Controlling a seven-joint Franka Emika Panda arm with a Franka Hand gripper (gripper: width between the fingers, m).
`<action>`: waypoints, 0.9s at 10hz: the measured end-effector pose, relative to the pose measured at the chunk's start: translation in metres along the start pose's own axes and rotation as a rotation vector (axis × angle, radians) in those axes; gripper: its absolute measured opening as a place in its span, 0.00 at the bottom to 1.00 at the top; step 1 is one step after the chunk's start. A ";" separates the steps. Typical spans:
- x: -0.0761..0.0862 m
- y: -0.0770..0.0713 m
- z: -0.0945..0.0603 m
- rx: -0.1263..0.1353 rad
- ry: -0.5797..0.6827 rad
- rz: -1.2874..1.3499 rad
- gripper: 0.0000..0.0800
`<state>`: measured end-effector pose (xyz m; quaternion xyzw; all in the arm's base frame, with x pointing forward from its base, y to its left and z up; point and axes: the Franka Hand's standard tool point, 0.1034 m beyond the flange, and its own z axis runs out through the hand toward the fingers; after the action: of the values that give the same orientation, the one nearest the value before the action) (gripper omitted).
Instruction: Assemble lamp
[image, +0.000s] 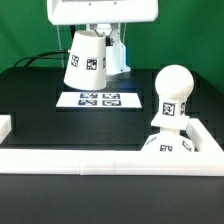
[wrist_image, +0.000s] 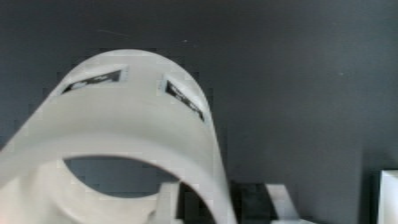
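The white truncated-cone shade hangs tilted in the air above the back of the black table, with tags on its side. My gripper is shut on its wall from above. In the wrist view the shade fills the lower left of the picture, and my gripper pinches the rim, one finger inside and one outside. The ball-shaped bulb stands upright on the square base at the exterior view's right, well apart from the shade.
The marker board lies flat under and just in front of the shade. Long white rails run along the front and the right, boxing in the base. A short white piece sits at the left edge.
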<state>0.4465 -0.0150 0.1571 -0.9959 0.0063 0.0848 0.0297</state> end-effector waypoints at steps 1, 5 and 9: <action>0.004 -0.005 -0.006 0.005 -0.005 -0.012 0.06; 0.031 -0.040 -0.047 0.014 0.004 -0.047 0.06; 0.067 -0.059 -0.089 0.008 0.002 -0.016 0.06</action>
<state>0.5285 0.0380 0.2367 -0.9959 -0.0015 0.0835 0.0346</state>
